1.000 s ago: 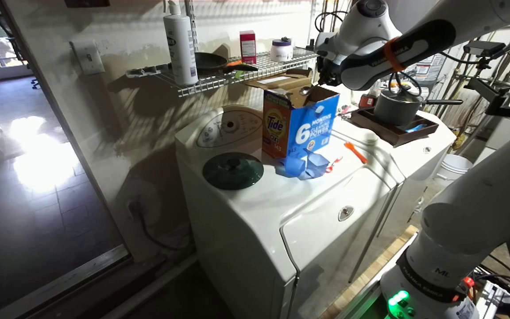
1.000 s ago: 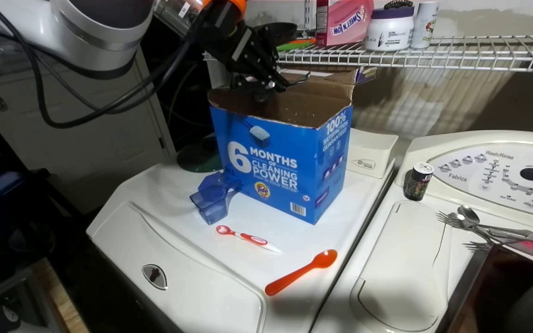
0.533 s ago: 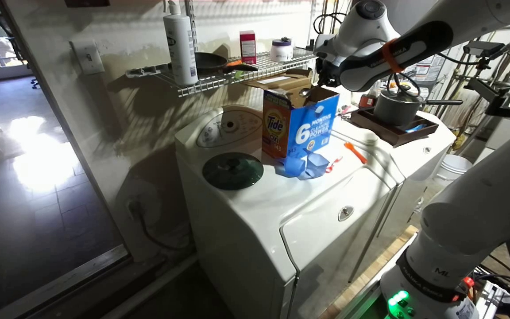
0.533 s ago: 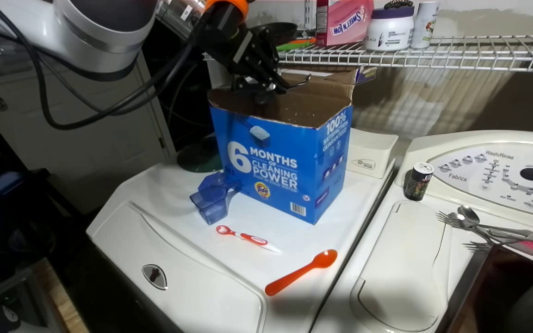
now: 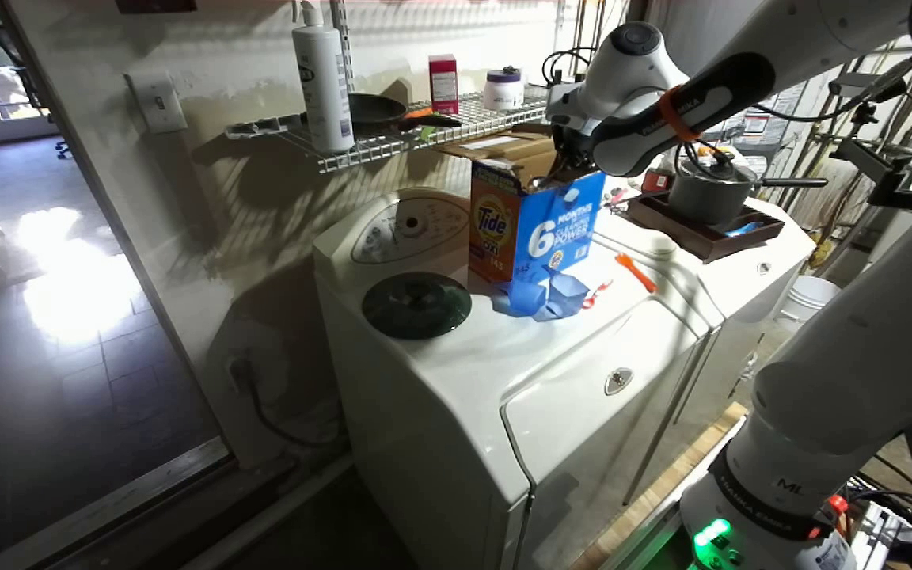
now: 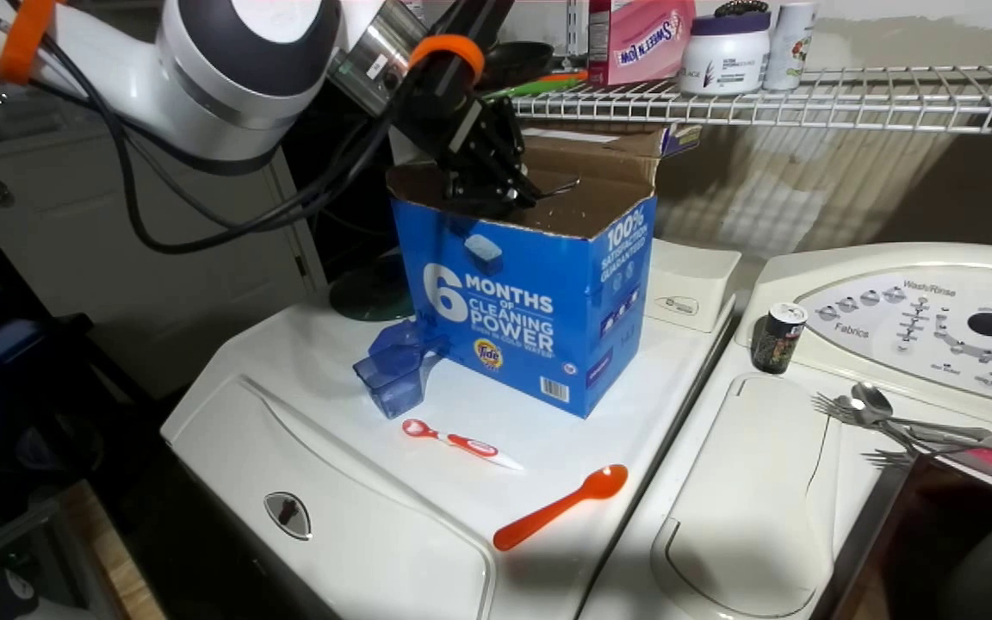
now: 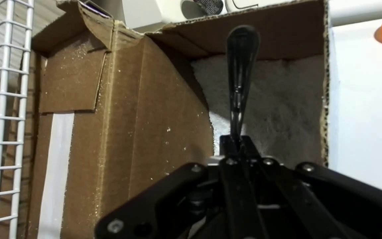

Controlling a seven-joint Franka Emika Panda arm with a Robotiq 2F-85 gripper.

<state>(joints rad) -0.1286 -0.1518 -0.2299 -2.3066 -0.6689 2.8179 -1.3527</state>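
Metal, to judge by its dark gloss, the spoon [image 7: 239, 79] is clamped in the fingertips of the gripper [image 7: 235, 141], whose jaws press together on its narrow part; the bowl end juts out beyond them. Both are at the mouth of the box [image 6: 513, 284], above pale powder [image 7: 280, 109]. The bowl's height is hard to make out, so I cannot tell whether it touches the powder.

The spoon should handle as light and stiff, unlikely to break but rather slippery. Its slim neck gives the pads little to bite on, so a sideways push on either end could twist it. The flatter, wider stretch of handle looks the better place to take hold, square across its faces and away from the bowl.

The box is softer: cardboard with ragged edges and bent flaps, its walls likely to give under a knock, though the powder should weigh down its base. For a hold on it, the lower walls look firmer than the rim.

On the white machine [image 6: 461, 491], beside the box, lie blue scoops [image 6: 394, 383], a red-and-white spoon [image 6: 472, 446] and an orange spoon [image 6: 561, 508], all apparently light plastic.
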